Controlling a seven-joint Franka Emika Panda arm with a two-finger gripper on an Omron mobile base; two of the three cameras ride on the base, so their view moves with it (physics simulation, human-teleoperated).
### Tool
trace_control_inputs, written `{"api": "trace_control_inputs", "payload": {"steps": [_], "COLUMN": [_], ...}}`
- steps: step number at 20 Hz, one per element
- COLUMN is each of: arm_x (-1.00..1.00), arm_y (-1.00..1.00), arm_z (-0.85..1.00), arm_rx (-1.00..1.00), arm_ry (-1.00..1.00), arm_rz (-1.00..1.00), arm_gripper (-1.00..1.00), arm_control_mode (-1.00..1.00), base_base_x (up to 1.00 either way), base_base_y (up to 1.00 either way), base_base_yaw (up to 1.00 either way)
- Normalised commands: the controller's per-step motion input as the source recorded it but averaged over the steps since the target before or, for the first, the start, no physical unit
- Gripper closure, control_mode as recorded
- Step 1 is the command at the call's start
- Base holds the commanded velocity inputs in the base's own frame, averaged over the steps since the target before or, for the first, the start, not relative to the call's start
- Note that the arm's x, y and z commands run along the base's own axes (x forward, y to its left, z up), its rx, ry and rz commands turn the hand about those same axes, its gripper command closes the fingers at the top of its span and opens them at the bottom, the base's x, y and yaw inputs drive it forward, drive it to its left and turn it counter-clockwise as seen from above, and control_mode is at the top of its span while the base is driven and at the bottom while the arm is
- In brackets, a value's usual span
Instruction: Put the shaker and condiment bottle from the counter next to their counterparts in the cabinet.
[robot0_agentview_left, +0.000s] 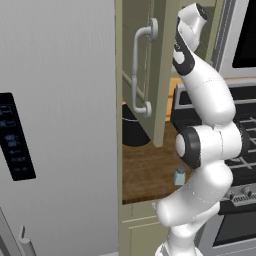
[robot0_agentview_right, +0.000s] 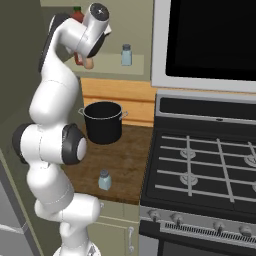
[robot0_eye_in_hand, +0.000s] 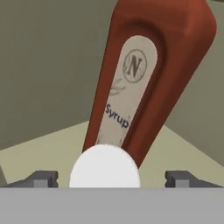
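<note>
The arm reaches up into the open cabinet (robot0_agentview_right: 107, 65), whose door (robot0_agentview_left: 142, 70) with its curved bar handle (robot0_agentview_left: 141, 70) stands swung out just left of the arm. In the hand view the gripper (robot0_eye_in_hand: 111, 177) has its fingertips (robot0_eye_in_hand: 43, 178) spread wide on either side of a rounded whitish cap (robot0_eye_in_hand: 105, 168); whether they touch it I cannot tell. Close behind stands a red-brown syrup bottle (robot0_eye_in_hand: 153, 65) with a pale label, on the pale shelf. Farther right on that shelf stands a pale blue shaker (robot0_agentview_right: 126, 54), with bare shelf around it. The other shaker (robot0_agentview_right: 104, 180) stands upright near the front edge of the wooden counter (robot0_agentview_right: 125, 165), well apart from the black pot (robot0_agentview_right: 102, 122) and beside the stove (robot0_agentview_right: 200, 165).
</note>
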Motion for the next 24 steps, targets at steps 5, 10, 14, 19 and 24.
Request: {"api": "trace_control_inputs", "payload": {"steps": [5, 10, 14, 19, 24], "arm_x": [0.18, -0.14, -0.58, -0.84, -1.00], "arm_y": [0.10, 0.03, 0.00, 0.00, 0.00], "arm_z": [-0.01, 0.00, 0.00, -0.01, -0.24], "arm_rx": [-0.07, -0.02, 0.00, -0.03, -0.08], "arm_ry": [0.00, -0.03, -0.14, -0.26, -0.33], "arm_rz": [0.03, 0.00, 0.00, 0.00, 0.00], "arm_gripper": [-1.00, -1.00, -1.00, -1.00, -1.00], "arm_control_mode": [-1.00, -1.00, -1.00, -1.00, -1.00], "base_base_x": [0.00, 0.00, 0.00, 0.00, 0.00], "base_base_y": [0.00, 0.00, 0.00, 0.00, 0.00], "base_base_yaw": [0.00, 0.00, 0.00, 0.00, 0.00]}}
